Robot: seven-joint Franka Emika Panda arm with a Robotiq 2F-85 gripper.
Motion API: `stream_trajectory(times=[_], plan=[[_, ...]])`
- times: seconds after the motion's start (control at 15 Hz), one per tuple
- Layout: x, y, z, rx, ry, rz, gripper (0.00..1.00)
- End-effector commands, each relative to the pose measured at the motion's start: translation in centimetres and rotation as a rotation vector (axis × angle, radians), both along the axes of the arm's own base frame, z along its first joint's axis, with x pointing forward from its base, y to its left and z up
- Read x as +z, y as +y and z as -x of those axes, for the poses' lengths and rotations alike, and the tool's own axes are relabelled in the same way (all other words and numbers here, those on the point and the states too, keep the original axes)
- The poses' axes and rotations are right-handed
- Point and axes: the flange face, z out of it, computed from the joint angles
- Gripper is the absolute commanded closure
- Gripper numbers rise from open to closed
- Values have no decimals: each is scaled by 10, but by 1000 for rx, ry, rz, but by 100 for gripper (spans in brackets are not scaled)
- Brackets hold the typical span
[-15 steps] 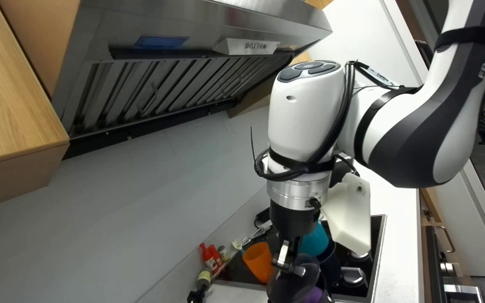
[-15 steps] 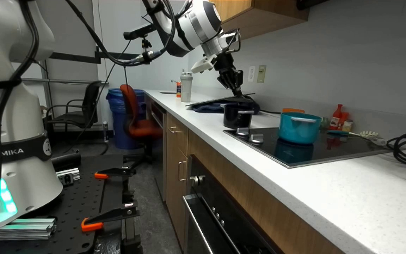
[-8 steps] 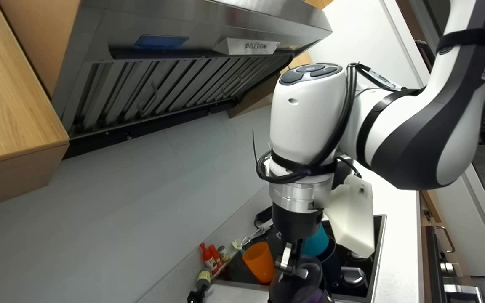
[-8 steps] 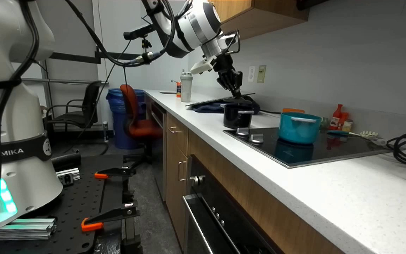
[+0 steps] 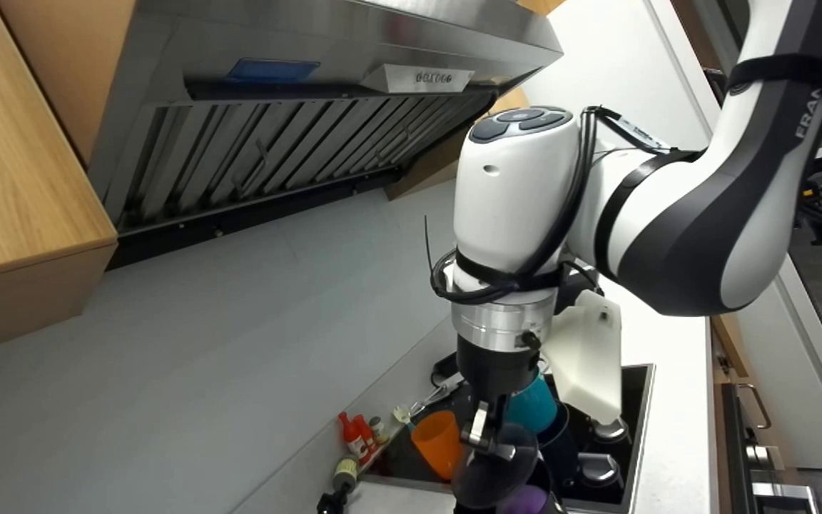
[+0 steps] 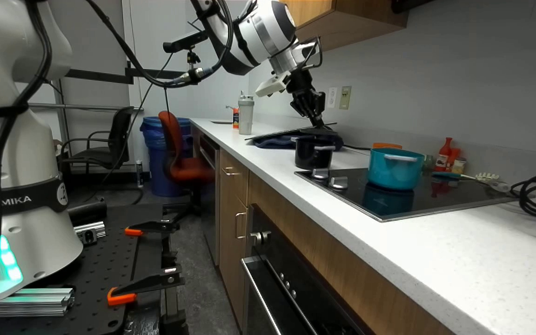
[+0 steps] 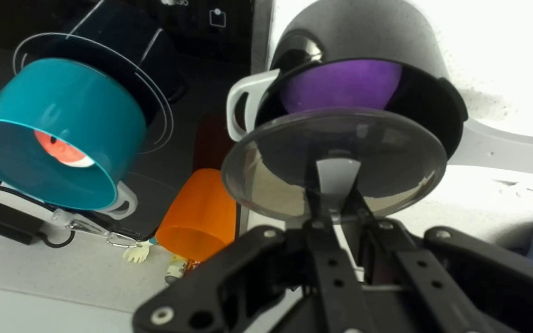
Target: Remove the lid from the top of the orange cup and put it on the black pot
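Held one tinted, see-through lid by its pale knob, pinched in the jaws of the gripper. Tilted just beyond them, covered in the wrist view part of the mouth of one black pot; could not tell whether touching the rim or apart. Showed one purple item inside that pot, just beside the black cooktop. Counted outward one orange cup, in the wrist view between the lid and one teal pot, with one reddish item inside the latter. In an exterior view, hid all but the cup's top behind the teal pot. Tallied two red bottles by the wall, two silver dials at the cooktop and, well apart along the white counter, one grey shaker bottle near one dark blue cloth.
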Motion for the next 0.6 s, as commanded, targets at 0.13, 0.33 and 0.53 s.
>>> stream_trajectory(times=[0.13, 0.33, 0.53], plan=[[3, 1, -14, 37, -22, -16, 96], [0, 3, -16, 45, -14, -20, 96], [-5, 4, -17, 48, -3, -22, 96]])
